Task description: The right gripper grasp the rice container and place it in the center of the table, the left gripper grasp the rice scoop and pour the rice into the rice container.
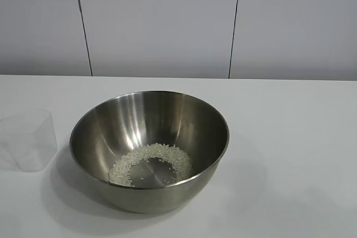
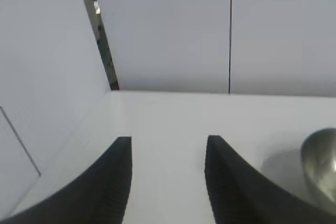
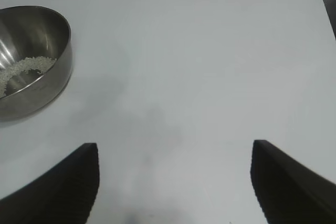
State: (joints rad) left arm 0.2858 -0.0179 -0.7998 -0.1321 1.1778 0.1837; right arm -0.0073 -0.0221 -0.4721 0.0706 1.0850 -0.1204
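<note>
Fingers of both the left gripper (image 2: 168, 182) and right gripper (image 3: 175, 182) spread, holding nothing; rice (image 1: 149, 163) already in bowl (image 1: 149, 149), cup (image 1: 28, 140) at bowl's 9 o'clock looks empty, so the only risk is a stray arm bumping either.

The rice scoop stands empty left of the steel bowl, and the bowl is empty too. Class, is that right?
Not quite. The rice scoop does stand empty left of the steel bowl, but the bowl holds rice in a ring on its bottom, as the exterior view shows.
</note>
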